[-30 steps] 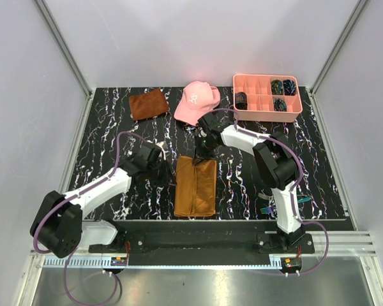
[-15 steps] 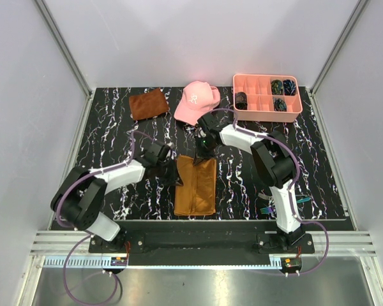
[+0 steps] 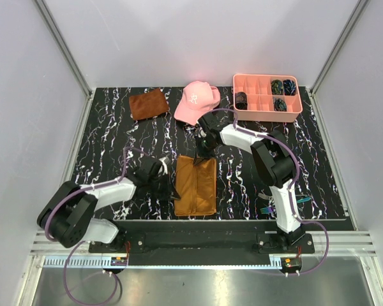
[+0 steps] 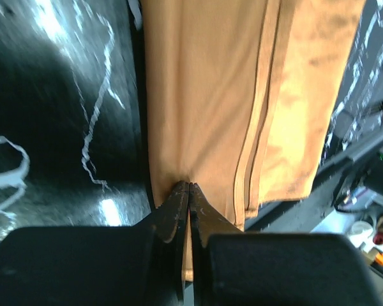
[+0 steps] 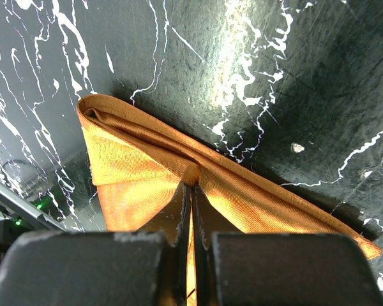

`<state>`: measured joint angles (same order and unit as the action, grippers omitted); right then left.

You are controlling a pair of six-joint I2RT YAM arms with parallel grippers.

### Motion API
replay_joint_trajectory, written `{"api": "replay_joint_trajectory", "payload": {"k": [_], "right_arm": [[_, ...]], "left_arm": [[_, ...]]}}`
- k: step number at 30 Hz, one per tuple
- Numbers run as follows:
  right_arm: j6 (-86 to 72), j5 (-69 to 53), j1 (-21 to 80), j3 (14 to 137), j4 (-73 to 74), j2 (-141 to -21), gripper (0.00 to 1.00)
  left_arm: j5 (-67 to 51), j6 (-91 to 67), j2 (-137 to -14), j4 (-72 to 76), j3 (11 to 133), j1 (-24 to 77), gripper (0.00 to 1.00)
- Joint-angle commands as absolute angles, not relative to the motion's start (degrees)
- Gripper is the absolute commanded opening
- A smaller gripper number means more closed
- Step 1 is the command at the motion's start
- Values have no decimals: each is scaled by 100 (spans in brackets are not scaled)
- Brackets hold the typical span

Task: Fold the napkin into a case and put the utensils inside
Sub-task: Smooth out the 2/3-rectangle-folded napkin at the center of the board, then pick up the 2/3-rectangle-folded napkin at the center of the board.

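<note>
- Brown in a dark rust shade, the small cloth [image 3: 148, 103] is lying flat at 11 o'clock on the black marbled table [image 3: 108, 137].
- At 9 o'clock of the napkin [image 3: 196, 188], the left gripper [image 4: 189, 186] is sliding along that cloth's left edge, its jaws shut on top of the fabric.
- That orange-brown napkin is lying at 6 o'clock on the table, folded into a long strip with layered edges running down it.
- At 12 o'clock, the pink cap [image 3: 196, 101] is sitting beyond the napkin's far end.
- Below the cap, the right gripper [image 5: 191, 186] is nipping the napkin's far edge, its jaws clamping tight on a raised fold.
- At 1 o'clock, the pink tray [image 3: 266, 112] is holding dark items in several compartments.
- At 5 o'clock, the utensils [image 3: 266, 209] are lying beside the right arm's base, well apart from the napkin.
</note>
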<state>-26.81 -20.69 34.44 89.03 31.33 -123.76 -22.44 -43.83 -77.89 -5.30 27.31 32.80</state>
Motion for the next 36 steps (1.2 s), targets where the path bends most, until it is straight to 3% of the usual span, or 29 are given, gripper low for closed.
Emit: {"api": "replay_joint_trajectory", "payload": {"k": [1,22,27,28,29,32,33,35,36], "right_arm": [[-2637,-2021,3375,8965,3085,-12515,0],[-2848,-2109,3366,9176,3085,-12577,0],[-2892,-2145,3366,9307,3137,-12446,4],[-2900,-2153,3358,9351,3181,-12419,8],[-2918,-2162,3366,9456,3277,-12358,19],[-2953,-2162,3323,9658,3549,-12165,41],[-2962,-2180,3296,9677,3629,-12086,55],[-2997,-2101,3130,9563,3788,-11701,67],[-3014,-2014,3051,9458,3840,-11524,79]], "left_arm": [[-2575,-4342,-7498,-439,2312,3366,4],[-3015,-4790,-5926,-648,1203,3735,7],[-2848,-4825,-5107,-1518,1660,3814,21],[-2804,-4816,-4985,-1625,2018,3806,23],[-2638,-4773,-4949,-1722,2195,3806,25],[-2121,-4632,-5070,-1828,2855,3814,44],[-2022,-4614,-5167,-1785,3170,3832,53],[-1663,-4588,-5562,-1784,3488,4015,58],[-1478,-4597,-5694,-1784,3776,4138,61]]}}
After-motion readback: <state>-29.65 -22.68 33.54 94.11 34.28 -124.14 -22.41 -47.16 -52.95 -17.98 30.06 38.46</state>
